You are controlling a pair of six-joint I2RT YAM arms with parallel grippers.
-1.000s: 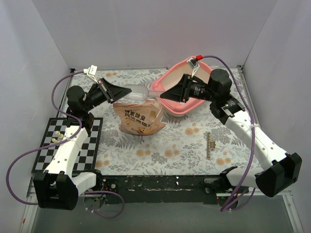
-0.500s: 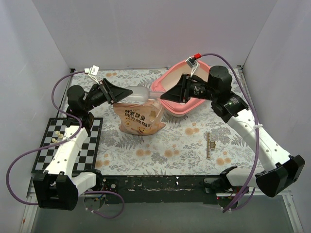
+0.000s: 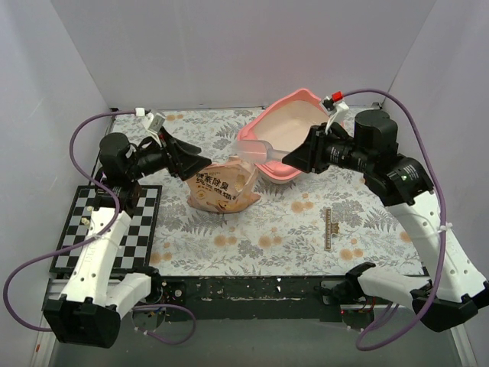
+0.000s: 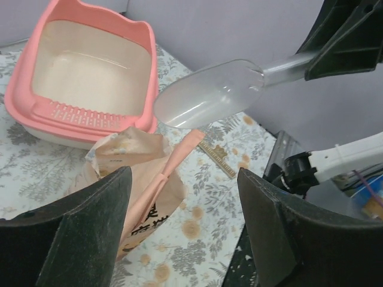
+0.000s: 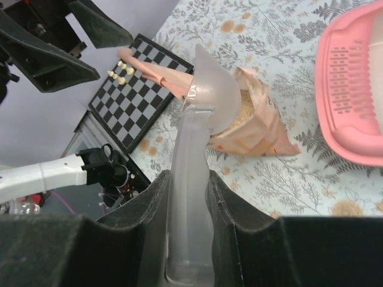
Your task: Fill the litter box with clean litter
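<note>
**Clear scoop held over the bag mouth, pink tray waiting at far right**

The rounded-rectangular pink plastic litter box (image 3: pixel 298 94) sits at the far right of the table (image 3: pixel 267 222), which wears a floral-printed cloth. Its rim rises highest at the far end. In the left wrist view that end forms two ear-like bumps, the smooth cream inside shows, and a slotted pink ledge runs along the near end.

Just left of the tray stands a crumpled orange-peach plastic bag (image 3: pixel 223 187) with printed characters, its top torn open. The right wrist view looks into the mouth, where the clean litter (image 5: pixel 241 112) lies as fine tan granules.

The right tool (image 3: pixel 293 160) is clamped on the flat handle of a frosted, clear plastic scoop (image 3: pixel 256 149), one black finger on each side. The rounded bowl hangs between the bag mouth and the tray's near left corner. Whether it carries granules cannot be told.

The left tool (image 3: pixel 200 162) stands with its broad black fingers well apart by the bag's upper left edge, clamping nothing. A loose pink strip of the bag rises between them.

A flat black-and-white checkerboard (image 3: pixel 145 229) lies at the near left, with small pale pieces (image 3: pixel 90 210) on it. A thin brown ruled strip (image 3: pixel 328 228) lies on the cloth at the near right.
</note>
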